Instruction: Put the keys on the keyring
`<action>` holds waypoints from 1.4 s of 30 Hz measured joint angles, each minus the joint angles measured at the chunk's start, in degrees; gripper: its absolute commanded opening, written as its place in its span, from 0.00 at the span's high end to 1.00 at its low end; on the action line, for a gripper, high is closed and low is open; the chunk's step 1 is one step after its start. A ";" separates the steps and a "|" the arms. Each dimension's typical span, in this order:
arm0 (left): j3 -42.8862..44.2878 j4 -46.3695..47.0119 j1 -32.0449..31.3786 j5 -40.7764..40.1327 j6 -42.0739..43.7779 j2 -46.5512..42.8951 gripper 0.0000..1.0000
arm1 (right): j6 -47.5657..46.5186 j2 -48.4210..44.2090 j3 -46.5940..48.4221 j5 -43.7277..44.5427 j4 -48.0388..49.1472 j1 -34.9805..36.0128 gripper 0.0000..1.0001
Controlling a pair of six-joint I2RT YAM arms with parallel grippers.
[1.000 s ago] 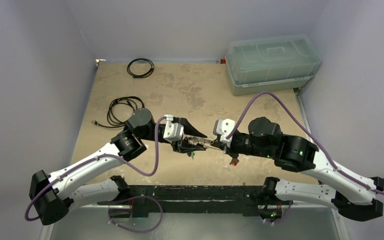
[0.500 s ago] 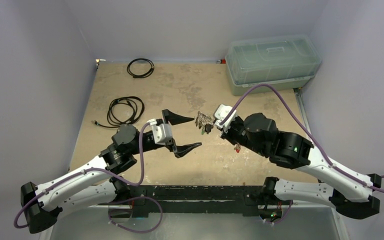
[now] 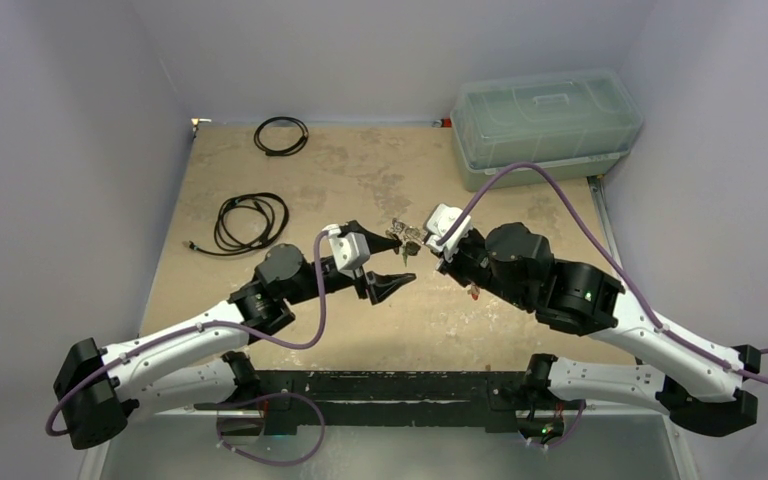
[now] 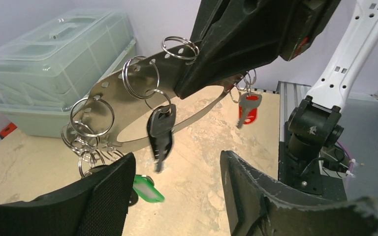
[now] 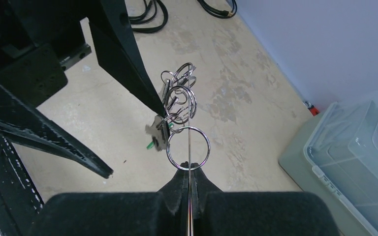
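The keyring (image 4: 128,105), a flat silver oval plate with several split rings, hangs in the air. My right gripper (image 5: 189,173) is shut on its edge, and in the right wrist view the keyring (image 5: 189,123) shows edge-on. A black key (image 4: 160,135), a red key (image 4: 247,109) and a green tag (image 4: 147,189) dangle from its rings. My left gripper (image 4: 177,167) is open just below the plate, and the black key's tip hangs above its gap. From above, the left gripper (image 3: 400,260) faces the keyring (image 3: 405,238) at mid-table.
A clear lidded plastic box (image 3: 545,125) stands at the back right. A thin black cable loop (image 3: 281,135) lies at the back, and a coiled cord bundle (image 3: 250,222) lies behind the left arm. The right arm's base (image 4: 315,142) sits at the table's edge.
The left gripper let go, opened wide and backed off, then came forward to the keyring with its jaws narrower. The right gripper carried the keyring farther back.
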 measured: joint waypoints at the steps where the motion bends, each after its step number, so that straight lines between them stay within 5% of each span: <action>1: -0.11 0.76 -0.02 -0.17 -0.09 0.63 0.40 | 0.02 -0.02 0.07 -0.33 0.02 0.00 1.00; 17: -0.15 6.32 -0.02 -0.31 -0.11 5.64 0.65 | 0.68 -0.02 0.11 -3.65 0.44 0.00 1.00; 23: -0.15 6.82 -0.02 0.20 -0.20 6.93 1.00 | 1.05 -0.02 0.09 -4.09 0.46 0.00 1.00; 33: -0.11 4.81 -0.02 0.44 -0.39 5.95 1.00 | 2.95 -0.17 -1.01 -4.07 1.88 0.00 1.00; 42: 6.73 -12.59 -0.02 -1.44 -1.68 -1.27 1.00 | 7.76 -1.55 -7.87 -6.08 8.92 -0.02 1.00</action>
